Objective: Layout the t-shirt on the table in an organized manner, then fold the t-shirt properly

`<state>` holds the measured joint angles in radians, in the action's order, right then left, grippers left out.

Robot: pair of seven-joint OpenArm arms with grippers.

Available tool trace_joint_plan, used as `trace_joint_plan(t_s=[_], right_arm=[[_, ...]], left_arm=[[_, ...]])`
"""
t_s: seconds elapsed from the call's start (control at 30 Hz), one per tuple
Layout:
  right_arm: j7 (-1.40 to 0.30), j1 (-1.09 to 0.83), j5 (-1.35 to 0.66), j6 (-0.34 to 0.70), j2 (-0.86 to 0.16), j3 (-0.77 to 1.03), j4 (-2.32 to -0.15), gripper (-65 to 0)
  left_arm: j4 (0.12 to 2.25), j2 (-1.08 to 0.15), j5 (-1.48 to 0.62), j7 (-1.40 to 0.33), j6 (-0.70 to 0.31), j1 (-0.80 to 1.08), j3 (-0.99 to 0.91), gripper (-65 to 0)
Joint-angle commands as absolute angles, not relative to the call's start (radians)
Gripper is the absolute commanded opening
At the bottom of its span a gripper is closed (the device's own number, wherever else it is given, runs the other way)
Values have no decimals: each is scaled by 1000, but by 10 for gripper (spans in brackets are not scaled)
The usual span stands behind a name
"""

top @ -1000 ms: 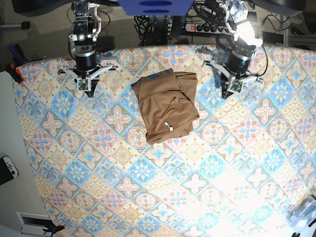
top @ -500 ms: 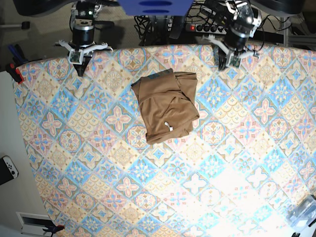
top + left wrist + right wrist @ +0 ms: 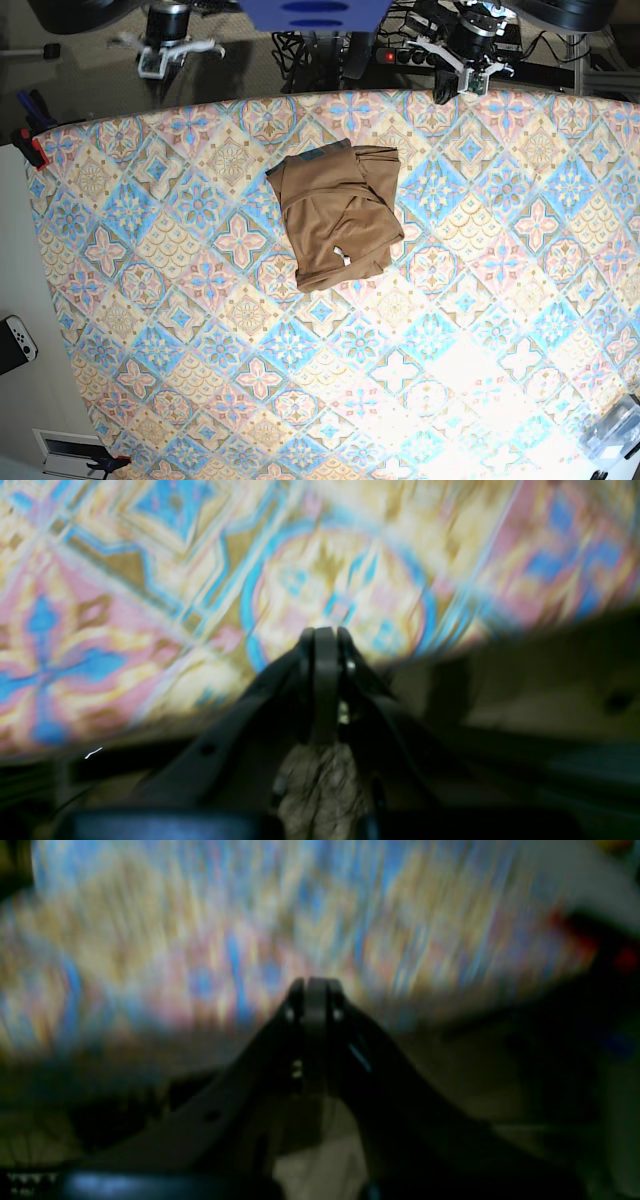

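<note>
Shirt lies between and apart from both pincers, each pressed together.

The broad rectangular bench under patterned cloth shows pastel tilework in sky blue, dusty pink, cream and ochre: eight-pointed blue stars, pink four-petalled blossoms, ringed rosettes and cream fish-scale squares, set as a diagonal lattice. The crumpled soft cloth t-shirt is plain tan-brown, with a dark grey-blue neckline strip and a small white tag. Both slender tapering end effectors, the left and the right, are black. The smooth flat side panel is pale grey, and the blocky overhead frame piece is deep royal blue.
</note>
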<state>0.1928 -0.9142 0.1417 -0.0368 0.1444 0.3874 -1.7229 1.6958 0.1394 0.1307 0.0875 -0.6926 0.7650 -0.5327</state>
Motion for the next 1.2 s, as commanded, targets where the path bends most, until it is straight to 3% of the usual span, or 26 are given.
trace_joint_plan(t_s=[0.0, 0.2, 0.5, 0.7, 1.03, 1.17], right_arm=[[240, -923, 142, -36, 145, 403, -1710, -650], [395, -923, 142, -36, 145, 424, -1515, -650], [503, -917, 142, -36, 145, 456, -1343, -650], [499, -915, 142, -36, 145, 455, -1325, -650], [503, -914, 142, -36, 140, 455, -1035, -650], [499, -789, 142, -36, 140, 456, -978, -650]], left_arm=[[1662, 142, 174, 64, -698, 792, -532, -650], [1521, 147, 228, 170, -698, 797, -532, -650], [1500, 157, 237, 340, -698, 881, -532, -650], [1498, 157, 260, 312, -698, 888, -547, -650], [1291, 136, 404, 191, -698, 723, -690, -650], [1187, 120, 521, 191, -698, 633, -776, -650]])
